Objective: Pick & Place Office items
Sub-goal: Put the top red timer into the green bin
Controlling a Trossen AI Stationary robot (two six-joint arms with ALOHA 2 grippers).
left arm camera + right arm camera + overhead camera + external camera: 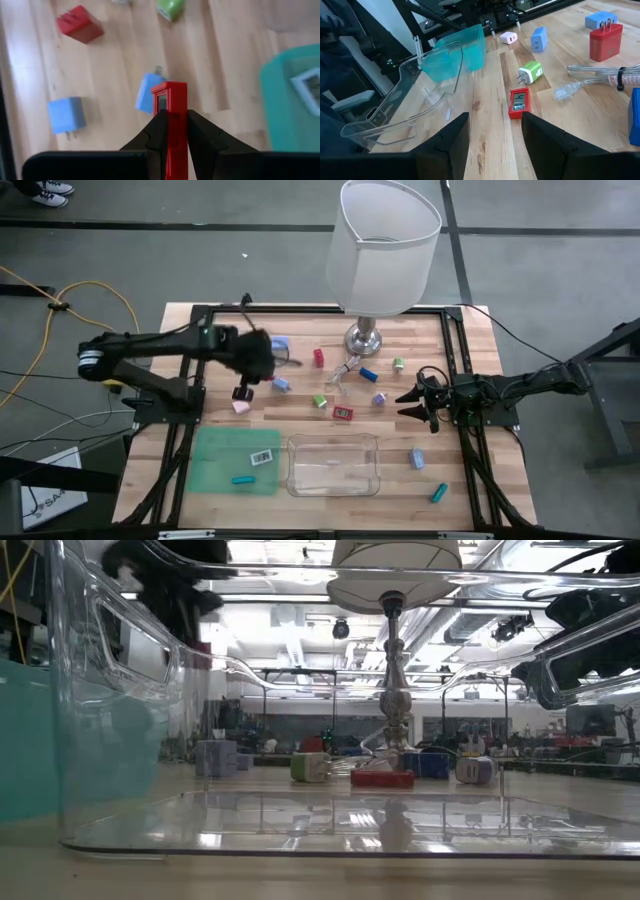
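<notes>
The left gripper (171, 131) hangs over the left part of the wooden tabletop (300, 395), and its fingers (156, 131) pinch a flat red item with a small window between them. Below it, in the left wrist view, lie a blue block with a plug (150, 93), a light blue plug block (66, 115), a red block (80, 24) and a green block (171, 8). The right gripper (412, 402) waits low at the right side of the tabletop, with its fingers (447, 137) spread apart and holding nothing. In front of it lie a flat red item with a small window (519, 103), a green and white plug block (530, 72) and a red plug block (606, 41). The other office items are scattered over the middle of the tabletop around the lamp (382, 250). A teal stick (241, 478) and a white label piece (262, 457) lie in the green bin (215, 452) at the near left. The clear tray (334, 465) stands just to the right of the bin. Near the right edge lie a blue block (416, 457) and a teal stick (439, 493).
</notes>
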